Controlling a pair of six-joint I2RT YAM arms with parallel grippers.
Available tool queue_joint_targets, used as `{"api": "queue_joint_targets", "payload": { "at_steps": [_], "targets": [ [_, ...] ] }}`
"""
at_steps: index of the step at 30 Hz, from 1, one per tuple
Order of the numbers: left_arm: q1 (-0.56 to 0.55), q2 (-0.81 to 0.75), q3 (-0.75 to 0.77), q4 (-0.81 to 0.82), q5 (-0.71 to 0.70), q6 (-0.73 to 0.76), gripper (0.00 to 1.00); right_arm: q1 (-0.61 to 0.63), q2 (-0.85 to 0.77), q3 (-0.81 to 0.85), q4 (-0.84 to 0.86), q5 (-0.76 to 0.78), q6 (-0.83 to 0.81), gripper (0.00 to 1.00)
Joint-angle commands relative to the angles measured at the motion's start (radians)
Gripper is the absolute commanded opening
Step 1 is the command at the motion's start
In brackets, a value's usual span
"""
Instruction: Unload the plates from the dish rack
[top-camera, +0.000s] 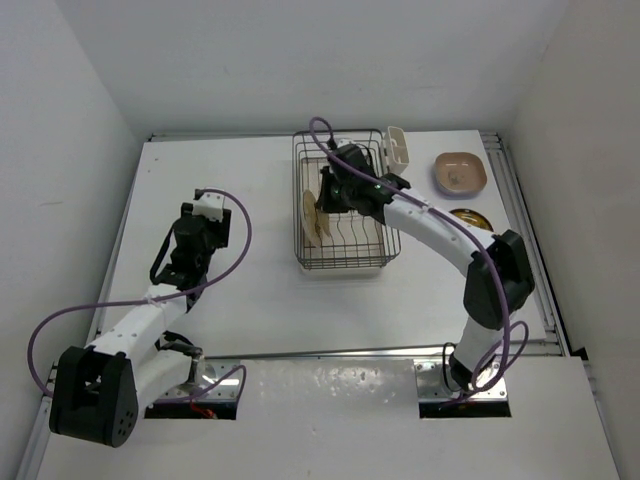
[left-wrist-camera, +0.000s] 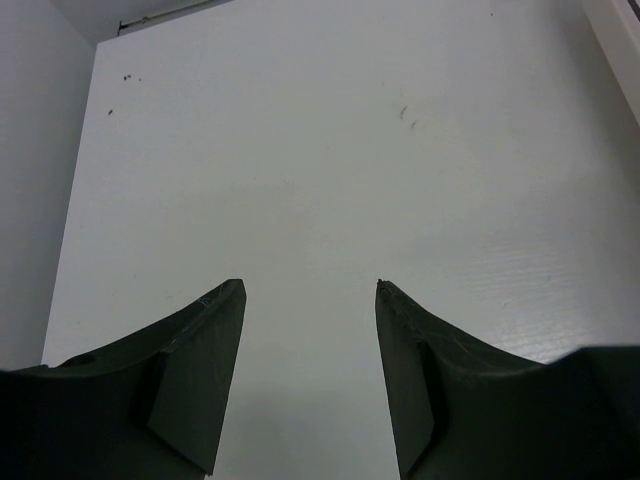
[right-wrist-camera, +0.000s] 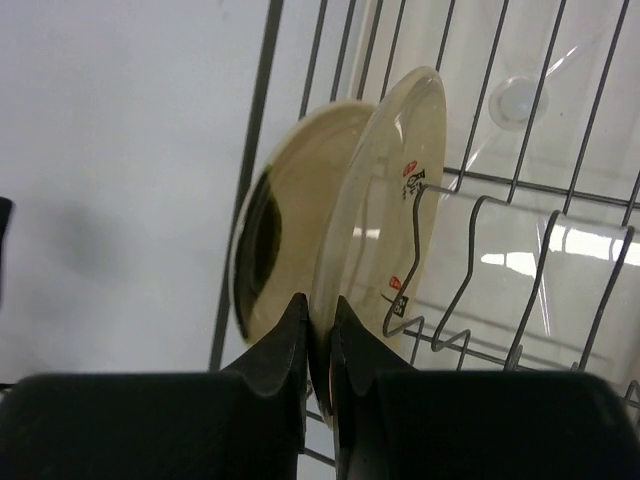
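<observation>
Plates (top-camera: 317, 220) are standing on edge in the dish rack (top-camera: 345, 263), prongs (right-wrist-camera: 478, 200) propping them up. Right gripper (right-wrist-camera: 318, 310) is pinching the rim of one cream plate (right-wrist-camera: 385, 230), probably for lifting it straight out. Left gripper (left-wrist-camera: 310, 290) is hanging open over the bench (top-camera: 250, 290).

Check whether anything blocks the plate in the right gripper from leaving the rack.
The right gripper pinches the rim of the plate, with nothing between them. On the way out, a wire prong crosses the plate's face and a second plate stands close on its other side. Probably lift straight up before clearing the rack.
</observation>
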Motion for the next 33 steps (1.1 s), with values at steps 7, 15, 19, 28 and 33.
{"api": "queue_joint_targets", "payload": {
  "at_steps": [7, 15, 19, 28, 33],
  "targets": [
    [0.003, -0.006, -0.011, 0.078, -0.001, 0.006, 0.62, -0.05, -0.188, 0.061, 0.059, 0.046, 0.05, 0.0],
    [0.001, -0.006, -0.017, 0.088, 0.01, -0.002, 0.62, -0.109, -0.347, 0.01, 0.078, 0.144, -0.039, 0.0],
    [0.001, -0.004, -0.023, 0.097, 0.013, -0.008, 0.62, -0.201, -0.393, 0.04, -0.075, 0.226, -0.171, 0.0],
    [0.0, 0.007, -0.028, 0.088, 0.022, -0.022, 0.62, -0.519, -0.343, -0.042, -0.316, 0.416, -0.322, 0.0],
    [-0.002, 0.027, -0.009, 0.089, 0.036, -0.001, 0.62, -0.602, -0.213, -0.09, -0.312, 0.418, -0.371, 0.0]
  ]
}}
